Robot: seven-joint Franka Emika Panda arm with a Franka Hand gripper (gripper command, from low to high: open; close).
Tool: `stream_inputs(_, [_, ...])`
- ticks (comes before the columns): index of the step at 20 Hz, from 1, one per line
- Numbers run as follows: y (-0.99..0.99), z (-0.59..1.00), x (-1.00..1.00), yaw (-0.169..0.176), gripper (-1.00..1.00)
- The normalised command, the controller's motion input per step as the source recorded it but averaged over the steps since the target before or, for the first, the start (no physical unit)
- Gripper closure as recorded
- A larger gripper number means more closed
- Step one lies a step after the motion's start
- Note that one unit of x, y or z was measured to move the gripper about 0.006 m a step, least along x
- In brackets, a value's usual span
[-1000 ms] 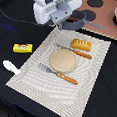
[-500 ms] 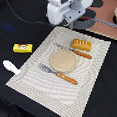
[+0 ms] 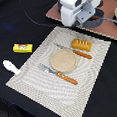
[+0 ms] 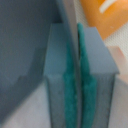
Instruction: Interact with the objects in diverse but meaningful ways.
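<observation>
Striped mat (image 3: 88, 72); end effector (image 4: 75, 100) blurred.

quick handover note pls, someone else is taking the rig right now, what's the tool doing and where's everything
Tool: pads look pressed on a thin grey edge in the wrist view, possibly the pan's rim; what it is cannot be told for sure. The arm is over the brown board at the far end.
On the mat: plate in the middle, knife on its far side, fork on its near side, bread beyond the knife.
Off the mat, at the exterior view's left: yellow box, white utensil.
Done: place setting looks laid.
Left: check what the tool grips before moving it.
</observation>
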Motion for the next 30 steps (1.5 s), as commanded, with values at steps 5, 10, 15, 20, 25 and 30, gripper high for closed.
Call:
stream_inputs(5, [0.87, 0.63, 0.49, -0.002, 1.0])
stream_inputs(10, [0.71, 0.7, 0.24, -0.009, 1.0])
stream_inputs(15, [0.37, 0.42, 0.25, -0.029, 1.0])
stream_inputs(20, [0.13, 0.05, 0.22, -0.034, 1.0])
stream_inputs(25, [0.18, 0.02, 0.09, -0.147, 1.0])
stream_inputs(30, [0.3, 0.14, -0.01, -0.158, 1.0])
